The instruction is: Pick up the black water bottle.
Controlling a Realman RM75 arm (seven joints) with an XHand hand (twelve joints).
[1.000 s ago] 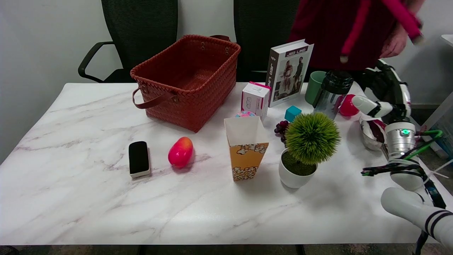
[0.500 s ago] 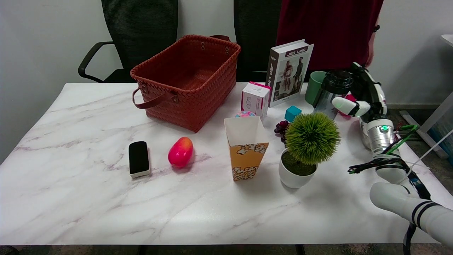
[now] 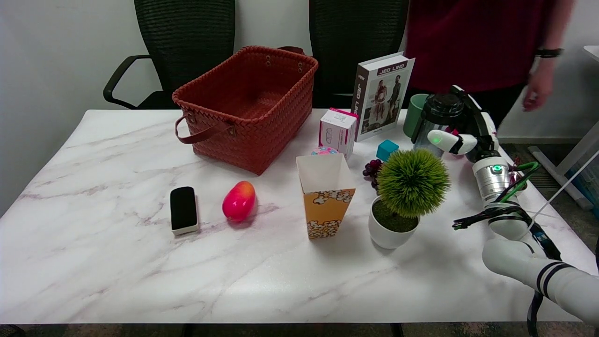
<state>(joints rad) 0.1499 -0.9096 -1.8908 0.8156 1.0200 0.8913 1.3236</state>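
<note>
Reaching from lower right, right hand [image 3: 461, 128] sits at the right flank of black water bottle [image 3: 437, 122], thumb across its front. Standing upright behind plant [image 3: 412, 183], beside green cup [image 3: 415, 114]. Probably wrapped, not clamped; cannot tell contact.

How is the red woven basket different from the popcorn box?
The red woven basket is wide, low and has brown strap handles; the yellow-and-white paper popcorn box is narrow, tall and has none. The basket is woven and one colour; the box is smooth with popcorn pictures. Both stand upright, open at the top, on the white marble table.
</note>
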